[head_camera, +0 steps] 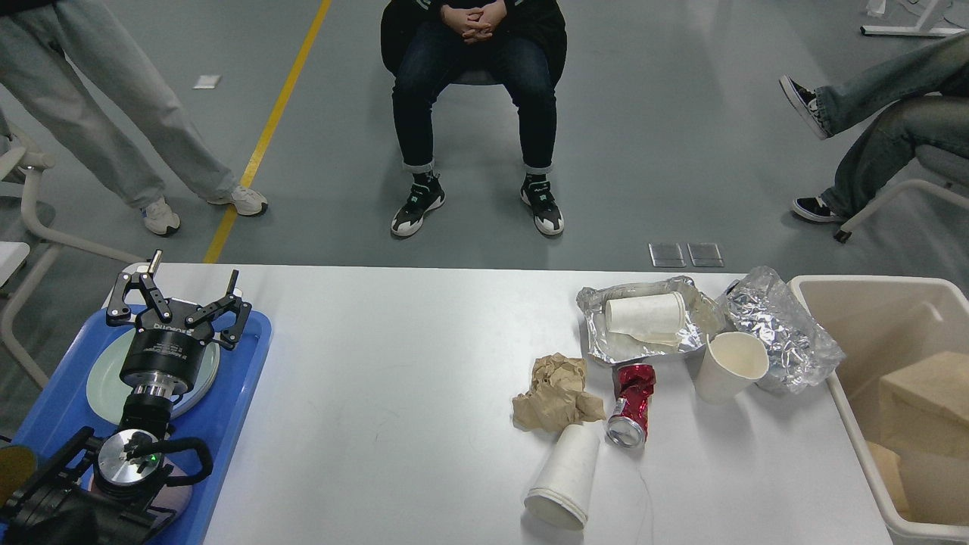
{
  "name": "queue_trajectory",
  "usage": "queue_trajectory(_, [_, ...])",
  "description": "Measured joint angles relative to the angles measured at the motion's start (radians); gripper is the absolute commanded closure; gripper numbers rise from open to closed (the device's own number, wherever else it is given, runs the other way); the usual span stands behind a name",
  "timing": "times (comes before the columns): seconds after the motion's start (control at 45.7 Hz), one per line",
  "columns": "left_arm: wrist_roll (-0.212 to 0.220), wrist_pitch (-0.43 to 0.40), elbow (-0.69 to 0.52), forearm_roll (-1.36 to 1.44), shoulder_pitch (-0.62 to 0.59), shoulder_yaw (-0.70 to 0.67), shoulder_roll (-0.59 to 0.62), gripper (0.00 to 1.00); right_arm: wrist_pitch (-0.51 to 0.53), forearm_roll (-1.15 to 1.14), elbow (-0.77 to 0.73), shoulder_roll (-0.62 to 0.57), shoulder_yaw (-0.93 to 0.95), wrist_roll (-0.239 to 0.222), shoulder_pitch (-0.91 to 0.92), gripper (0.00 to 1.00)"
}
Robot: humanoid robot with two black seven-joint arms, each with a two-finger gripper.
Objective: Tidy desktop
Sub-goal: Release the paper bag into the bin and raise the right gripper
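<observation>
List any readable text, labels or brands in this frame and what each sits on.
Left gripper: white lettering across its black body, too small and blurred to read.
Crushed red can: print on its side, crumpled, not legible.
Paper cups, foil, brown paper, beige bin, blue tray: no text visible.
Nothing in this view can be quoted with confidence.
</observation>
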Motion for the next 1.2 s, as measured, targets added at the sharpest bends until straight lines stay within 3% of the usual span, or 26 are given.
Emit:
queue_trajectory(0.109, [0.000,0.000,0.000,0.000,0.000,0.000,0.000,0.04,-0.070,0.000,-0.187,0.077,0.122,-0.038,-0.202,1.00])
queue_trajectory(0.328, [0.000,0.000,0.000,0.000,0.000,0.000,0.000,0.04,-0.116,-0.001,-0.497,0.263,0.239,-0.047,-0.482,1.00])
queue_trajectory(0.613, [0.000,0.000,0.000,0.000,0.000,0.000,0.000,0.04,-0.165,-0.001,-0.543,0.336,0.277,-0.047,-0.546,1.00])
queue_trajectory(0.635, [0.000,0.000,0.000,0.000,0.000,0.000,0.000,0.04,-0.165,-0.001,-0.543,0.336,0.277,-0.047,-0.546,0.96])
queue_trajectory(0.657, [0.000,0.000,0.000,0.000,0.000,0.000,0.000,0.04,-0.165,-0.001,-0.543,0.337,0.277,-0.047,-0.546,0.76])
queue_trajectory(0.678, [0.000,0.000,0.000,0.000,0.000,0.000,0.000,0.04,-0.165,-0.001,-0.543,0.337,0.277,-0.046,-0.546,0.48])
queue_trajectory(0.722, [0.000,0.000,0.000,0.000,0.000,0.000,0.000,0.04,-0.167,-0.001,-0.543,0.336,0.277,-0.045,-0.546,0.07])
queue_trajectory(0.744, [0.000,0.000,0.000,0.000,0.000,0.000,0.000,0.04,-0.168,-0.001,-0.543,0.335,0.277,-0.044,-0.546,0.00])
queue_trajectory(1.204, [0.000,0.000,0.000,0.000,0.000,0.000,0.000,0.04,-0.233,-0.001,-0.524,0.330,0.280,-0.037,-0.533,0.00])
